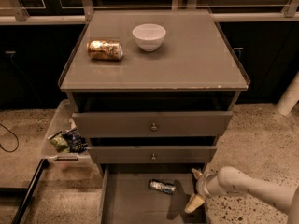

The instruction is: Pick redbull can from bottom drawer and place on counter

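Bottom drawer [126, 199] pulled out toward me, floor bare but for the can [162, 186]. The can lies on its side just right of the middle of the floor, just under the front of the drawer above.

Claw [195, 189] is low on the right, at the drawer's right edge, just right of the can and not touching it. Fingers spread, one tip far, one near, nothing between them. Arm [254, 192] runs in from the near right. Its shadow falls on the drawer floor between claw and can.

The two knobbed drawers [117, 124] above stand slightly open, and the lower one overhangs the far end of the bottom drawer, close over the can.

Table [187, 55]: gold can [105, 50] on its side at far left, white bowl [149, 36] just right of it, upright.

Left of the cabinet, a clear bin [56, 125] of snack packets on the floor. I note a cable [7, 141] further left.
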`<state>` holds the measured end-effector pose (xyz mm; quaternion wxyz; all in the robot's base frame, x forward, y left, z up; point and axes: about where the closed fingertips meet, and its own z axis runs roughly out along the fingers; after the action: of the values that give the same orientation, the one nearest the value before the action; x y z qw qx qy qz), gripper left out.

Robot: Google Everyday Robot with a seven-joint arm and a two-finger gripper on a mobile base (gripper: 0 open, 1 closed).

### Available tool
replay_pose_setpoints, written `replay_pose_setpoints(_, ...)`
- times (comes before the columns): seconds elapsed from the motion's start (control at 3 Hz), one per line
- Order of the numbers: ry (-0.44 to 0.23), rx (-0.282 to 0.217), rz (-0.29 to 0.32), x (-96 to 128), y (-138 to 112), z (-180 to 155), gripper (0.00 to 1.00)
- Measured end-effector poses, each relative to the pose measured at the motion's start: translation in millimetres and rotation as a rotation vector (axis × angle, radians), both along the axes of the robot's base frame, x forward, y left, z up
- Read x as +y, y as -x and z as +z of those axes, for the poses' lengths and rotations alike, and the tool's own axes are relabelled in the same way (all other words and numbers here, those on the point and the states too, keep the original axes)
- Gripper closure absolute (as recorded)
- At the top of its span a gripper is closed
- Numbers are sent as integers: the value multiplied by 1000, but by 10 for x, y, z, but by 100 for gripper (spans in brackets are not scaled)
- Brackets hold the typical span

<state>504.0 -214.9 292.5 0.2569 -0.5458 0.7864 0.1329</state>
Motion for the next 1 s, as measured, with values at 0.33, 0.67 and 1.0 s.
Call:
replay_pose_setpoints(0.33, -48, -32, 6, 180, -58, -384, 0)
replay_pose_setpoints(0.67, -48, -32, 6, 180, -58, -384, 0)
replay_pose_setpoints(1.0, -54, -53, 7, 246, -113, -516, 0)
